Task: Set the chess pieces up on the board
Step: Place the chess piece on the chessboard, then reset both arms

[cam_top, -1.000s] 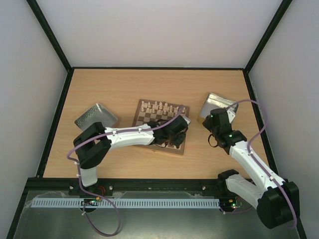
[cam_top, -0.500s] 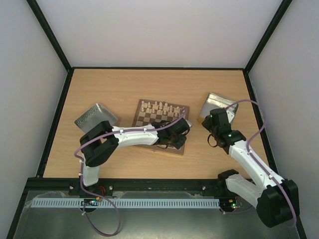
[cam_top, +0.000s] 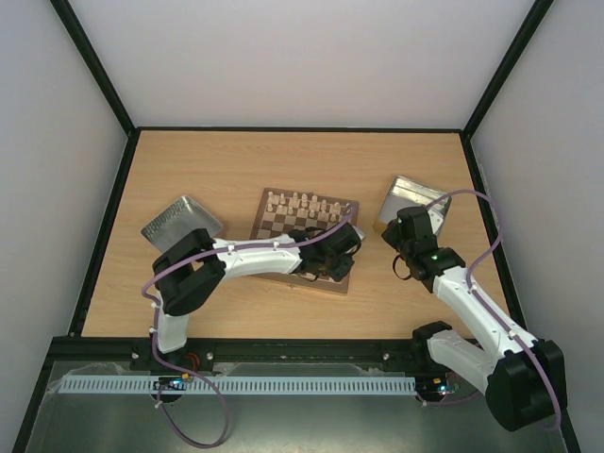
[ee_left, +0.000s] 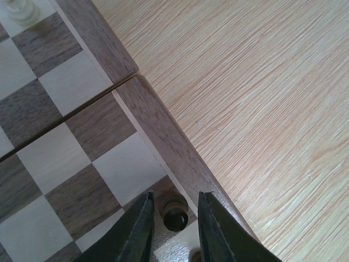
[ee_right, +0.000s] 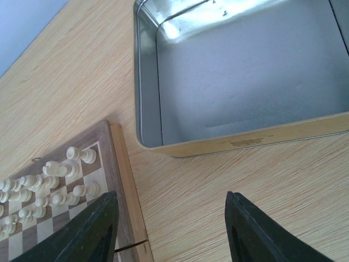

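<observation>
The chessboard (cam_top: 274, 223) lies mid-table, with cream pieces (cam_top: 300, 201) lined up along its far rows. In the left wrist view my left gripper (ee_left: 174, 214) stands open around a dark brown piece (ee_left: 175, 213) that stands on a dark square beside the board's border (ee_left: 163, 134); small gaps show on both sides of the piece. In the top view that gripper (cam_top: 332, 260) hovers over the board's near right part. My right gripper (ee_right: 172, 218) is open and empty above bare table, between the board's right edge (ee_right: 126, 191) and a tin (ee_right: 245, 71). Cream pieces (ee_right: 49, 180) show at its left.
An open silver tin (cam_top: 412, 203) with an empty inside lies right of the board. Another silver tin (cam_top: 181, 221) lies left of the board. Black frame rails edge the table.
My left gripper has shifted slightly toward the board's near right corner. The right arm has barely moved.
</observation>
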### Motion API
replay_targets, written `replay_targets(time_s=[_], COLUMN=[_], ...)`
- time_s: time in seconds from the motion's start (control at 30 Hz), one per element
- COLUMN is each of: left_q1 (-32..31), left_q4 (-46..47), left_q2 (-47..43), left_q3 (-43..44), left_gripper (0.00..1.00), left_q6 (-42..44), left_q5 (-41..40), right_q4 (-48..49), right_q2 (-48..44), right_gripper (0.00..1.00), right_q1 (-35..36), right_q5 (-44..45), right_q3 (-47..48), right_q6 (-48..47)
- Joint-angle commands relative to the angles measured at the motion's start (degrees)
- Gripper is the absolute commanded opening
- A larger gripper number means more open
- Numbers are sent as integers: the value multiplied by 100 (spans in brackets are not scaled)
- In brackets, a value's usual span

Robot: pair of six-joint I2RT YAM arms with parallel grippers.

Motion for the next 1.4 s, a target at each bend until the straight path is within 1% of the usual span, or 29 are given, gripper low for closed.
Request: replay_targets(time_s=[0.0, 0.17, 0.3, 0.4, 0.47, 0.5, 0.57, 0.6, 0.7, 0.83, 0.87, 1.0, 1.1, 1.2, 1.37], left_q1=[-17, 57, 252, 486, 627, 675, 804, 856, 948, 966, 977, 971, 970, 972, 970], left_q4=[-133, -120, -74, -23, 80, 126, 206, 192, 43, -311, -408, -934, -1325, -1644, -2413], left_q2=[-179, -507, -1132, -1803, -2344, -2750, -3369, -3680, -4539, -5572, -5825, -6733, -7320, -7797, -8106], left_q3=[207, 316, 195, -128, -488, -680, -1070, -1249, -1669, -2016, -2084, -2119, -2085, -2028, -1620], left_gripper=[27, 31, 36, 45, 56, 65, 96, 99, 99, 99, 99, 99, 99, 99, 99], left_q6=[62, -91, -443, -747, -845, -885, -908, -933, -988, -1053, -1080, -1285, -1454, -1505, -1813], left_q5=[85, 231, 185, 19, -120, -187, -281, -336, -657, -1038, -1149, -1814, -2420, -2899, -3801], right_q4=[110, 24, -87, -157, -199, -226, -296, -349, -489, -763, -911, -1801, -2330, -2568, -2671], right_q2=[-4, -75, -251, -434, -542, -612, -722, -793, -1114, -1712, -1841, -1982, -2083, -2429, -3202], right_gripper=[52, 53, 53, 57, 60, 62, 65, 67, 78, 94, 100, 98, 98, 98, 98], right_q1=[-31, -34, -32, -32, -28, -33, -29, -27, -28, -28, -27, -29, -33, -22, -30], right_q5=[25, 14, -3, -150, -364, -469, -607, -646, -626, -425, -310, 410, 694, 943, 1307], right_q3=[-47, 30, 110, 159, 210, 230, 291, 324, 401, 548, 703, 1455, 1797, 1909, 2063], right_q6=[43, 53, -62, -231, -398, -487, -673, -751, -967, -1129, -1168, -1285, -1441, -1487, -1561])
